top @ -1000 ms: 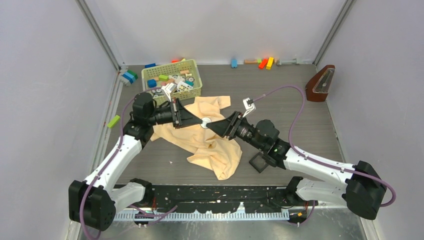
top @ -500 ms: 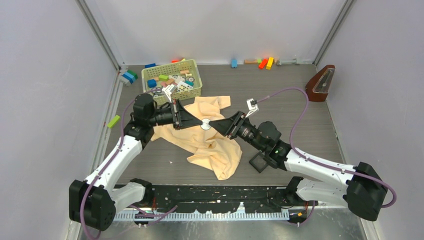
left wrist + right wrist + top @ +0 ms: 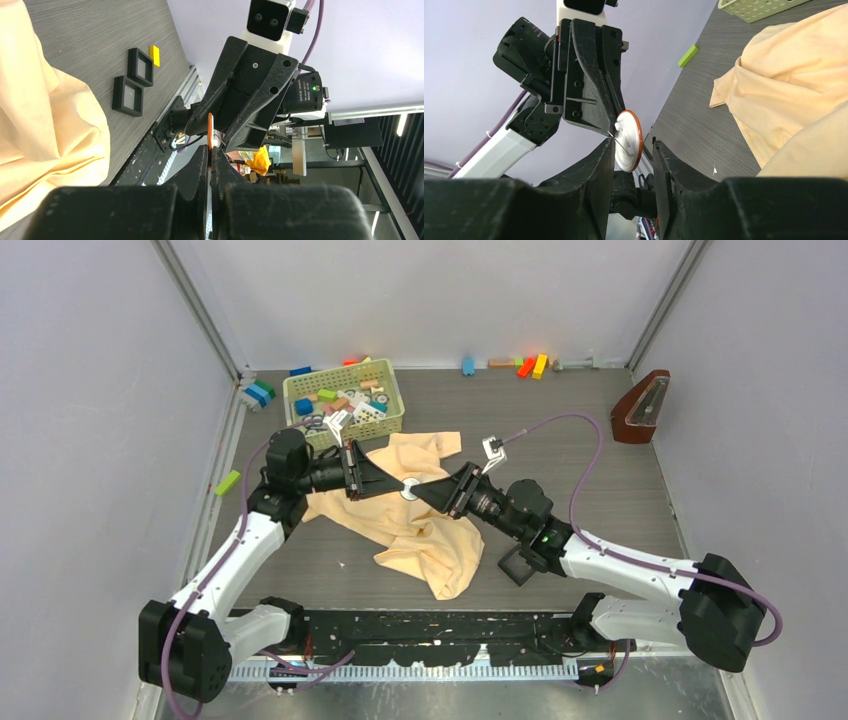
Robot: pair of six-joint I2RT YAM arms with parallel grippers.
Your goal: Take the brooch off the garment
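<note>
Though edge-on left-wrist, brooch (image 3: 628, 141) broadside right-wrist.

Parted right fingers (image 3: 589, 172) flank brooch (image 3: 628, 141); left fingers (image 3: 591, 100) touch it.

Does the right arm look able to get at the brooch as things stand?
Probably yes. The left gripper holds the brooch up in the air, off the garment, and the right gripper has its open fingers either side of it, with nothing between.
</note>
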